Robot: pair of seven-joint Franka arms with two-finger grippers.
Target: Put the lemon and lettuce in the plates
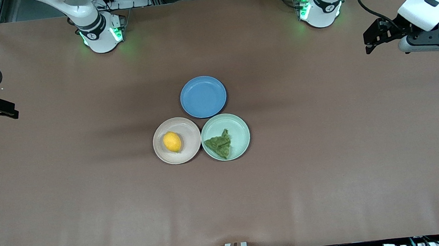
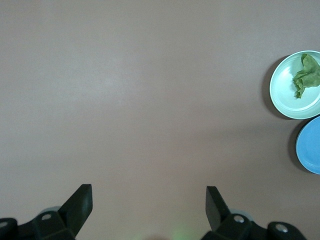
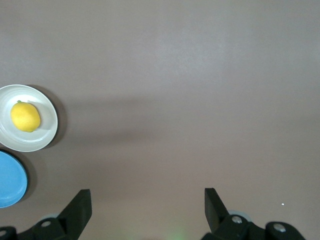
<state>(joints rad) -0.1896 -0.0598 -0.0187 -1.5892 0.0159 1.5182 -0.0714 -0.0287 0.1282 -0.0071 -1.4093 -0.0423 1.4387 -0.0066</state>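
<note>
The yellow lemon [image 1: 172,142] lies in the beige-pink plate [image 1: 193,144] at the table's middle; the right wrist view shows the lemon [image 3: 25,117] in that plate [image 3: 47,135] too. The dark green lettuce [image 1: 219,144] lies in the mint green plate [image 1: 240,131], seen again as lettuce [image 2: 307,74] in its plate [image 2: 285,92] from the left wrist. My left gripper [image 1: 370,38] hangs open over bare table at the left arm's end, its own view [image 2: 149,194] showing nothing between the fingers. My right gripper [image 1: 8,109] is open over the right arm's end, empty in its view [image 3: 148,196].
A blue plate [image 1: 203,96] with nothing in it sits just farther from the front camera than the two other plates, touching them. It also shows at the edge of each wrist view, blue plate [image 2: 309,146] and blue plate [image 3: 9,179]. Brown table surface surrounds the plates.
</note>
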